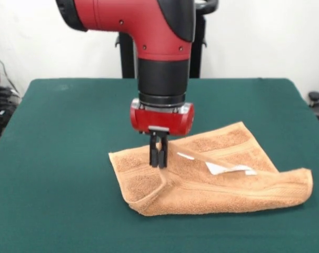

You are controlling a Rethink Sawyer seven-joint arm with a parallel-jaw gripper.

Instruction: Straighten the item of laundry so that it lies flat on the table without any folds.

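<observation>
1 orange-tan towel (pixel 217 182) lies folded and rumpled on the green table (pixel 54 158), white label (pixel 222 168) showing; the claw (pixel 158 158), fingers pressed together, pinches the towel's upper layer.

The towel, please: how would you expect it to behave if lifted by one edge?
Probably floppy: the towel already lies in soft folds on the table. Likely light, and its terry pile should grip rather than slip. The hand looks shut on a fold.
</observation>
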